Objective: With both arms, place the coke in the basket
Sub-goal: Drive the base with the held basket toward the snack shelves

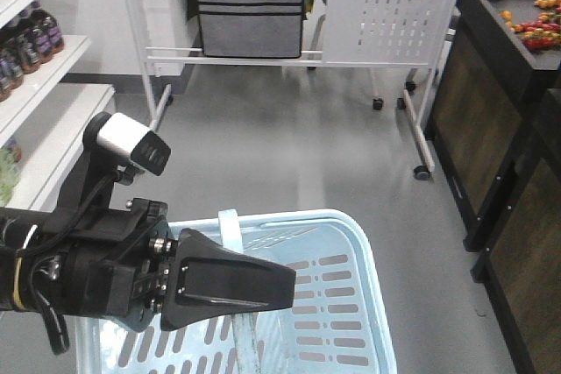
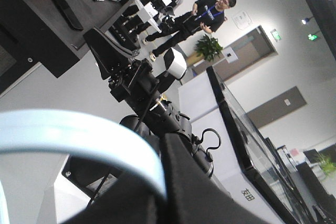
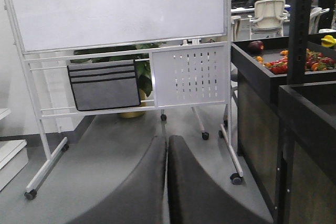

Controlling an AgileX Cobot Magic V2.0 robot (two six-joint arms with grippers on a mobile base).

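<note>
No coke shows in any view. The basket (image 1: 359, 243) sits low in front, light, stiff plastic likely to swing on its hinged handle (image 1: 230, 229), which the left gripper (image 1: 289, 291) looks closed around mid-span. The right gripper (image 3: 167, 141) is pinched together, empty.
</note>
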